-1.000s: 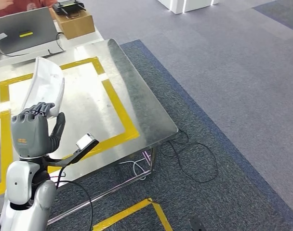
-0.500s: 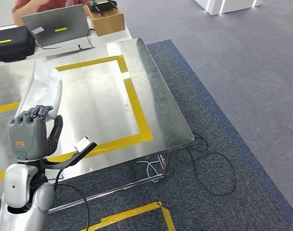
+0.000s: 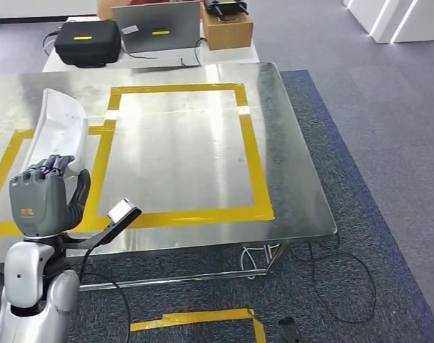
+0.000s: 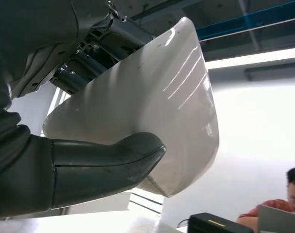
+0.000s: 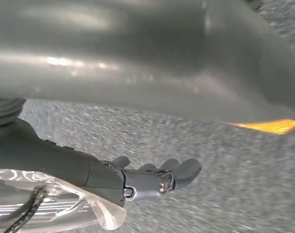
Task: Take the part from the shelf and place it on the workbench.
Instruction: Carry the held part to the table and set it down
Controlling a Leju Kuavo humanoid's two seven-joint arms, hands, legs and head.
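The left hand (image 3: 42,202) gripped the white part (image 3: 61,132), raised over the workbench's (image 3: 290,143) near left edge. The right hand (image 5: 153,177) hung with fingers loosely apart, holding nothing. Released too near that edge, the smooth part might slide off.

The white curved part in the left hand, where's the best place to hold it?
Probably where the left hand grips now: the near, lower end of the white part, approached from below. Its thin curved shell fits between thumb and fingers.
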